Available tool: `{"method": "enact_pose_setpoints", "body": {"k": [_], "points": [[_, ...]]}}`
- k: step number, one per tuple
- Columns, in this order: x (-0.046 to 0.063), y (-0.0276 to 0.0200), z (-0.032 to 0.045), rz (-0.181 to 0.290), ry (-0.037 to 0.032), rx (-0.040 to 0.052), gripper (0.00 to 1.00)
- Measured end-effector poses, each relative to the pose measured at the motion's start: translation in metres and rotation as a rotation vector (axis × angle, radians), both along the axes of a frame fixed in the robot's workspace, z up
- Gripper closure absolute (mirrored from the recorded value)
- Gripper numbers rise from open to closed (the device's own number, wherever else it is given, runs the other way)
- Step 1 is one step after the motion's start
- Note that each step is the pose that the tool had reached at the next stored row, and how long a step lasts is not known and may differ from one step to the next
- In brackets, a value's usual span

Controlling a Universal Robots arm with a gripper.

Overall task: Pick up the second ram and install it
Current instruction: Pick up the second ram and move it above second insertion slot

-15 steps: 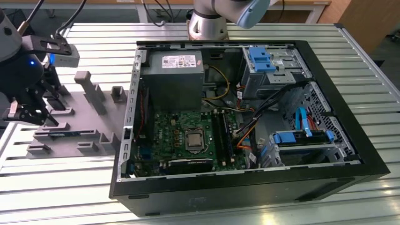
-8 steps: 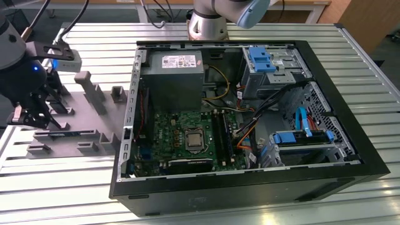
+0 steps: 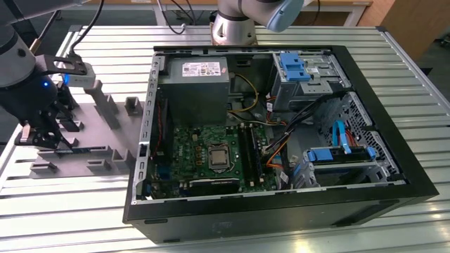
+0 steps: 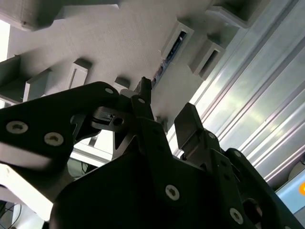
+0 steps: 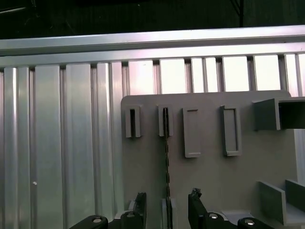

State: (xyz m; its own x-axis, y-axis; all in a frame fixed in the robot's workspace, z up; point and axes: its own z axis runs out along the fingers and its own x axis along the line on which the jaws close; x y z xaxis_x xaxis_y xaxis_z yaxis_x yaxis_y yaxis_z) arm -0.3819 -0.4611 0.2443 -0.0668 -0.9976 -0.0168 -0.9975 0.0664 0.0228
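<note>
Straddling second ram (image 5: 166, 148) in grey fixture (image 5: 209, 186), pincer (image 5: 167, 202) open, gap ea. side.

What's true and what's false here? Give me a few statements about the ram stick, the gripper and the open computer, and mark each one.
1. The second ram stands on its edge in a slot of the grey fixture. True.
2. The gripper is shut on the stick. False: in the first wrist view its fingers are apart, one on each side of the stick, with a gap to it.
3. The computer case lies open, with its motherboard exposed. True.
4. The gripper hangs over the motherboard. False: it is at the grey fixture, on the exterior view's left of the case.
</note>
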Motion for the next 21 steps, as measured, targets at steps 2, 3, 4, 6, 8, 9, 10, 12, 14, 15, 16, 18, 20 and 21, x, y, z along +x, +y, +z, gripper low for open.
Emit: {"method": "enact_pose_setpoints", "body": {"k": [2,3,4,6,8,9,10,12,14,15,16,18,20,21], "points": [[0.0,0.0,0.0001,0.0,0.0002,-0.0001,0.53],[0.0,0.0,0.0,0.0,0.0002,-0.0001,0.53],[0.0,0.0,-0.0001,0.0,0.0002,-0.0001,0.53],[0.0,0.0,-0.0002,0.0,0.0001,0.0,0.53],[0.0,0.0,-0.0002,0.0,0.0001,-0.0001,0.53],[0.0,0.0,-0.0002,0.0,0.0002,-0.0001,0.53],[0.0,0.0,-0.0002,0.0,0.0001,-0.0001,0.53],[0.0,0.0,-0.0003,0.0,0.0001,-0.0001,0.53],[0.0,0.0,-0.0003,0.0,0.0001,-0.0001,0.53],[0.0,0.0,-0.0003,0.0,0.0001,-0.0001,0.53],[0.0,0.0,-0.0007,0.0,0.0,0.0,0.53],[-0.0001,0.0,-0.0031,0.0,-0.0002,0.0002,0.53],[-0.0003,-0.0001,-0.0068,0.0,-0.0001,0.0001,0.53],[-0.0004,-0.0001,-0.0085,0.0,0.0,0.0,0.53]]}}
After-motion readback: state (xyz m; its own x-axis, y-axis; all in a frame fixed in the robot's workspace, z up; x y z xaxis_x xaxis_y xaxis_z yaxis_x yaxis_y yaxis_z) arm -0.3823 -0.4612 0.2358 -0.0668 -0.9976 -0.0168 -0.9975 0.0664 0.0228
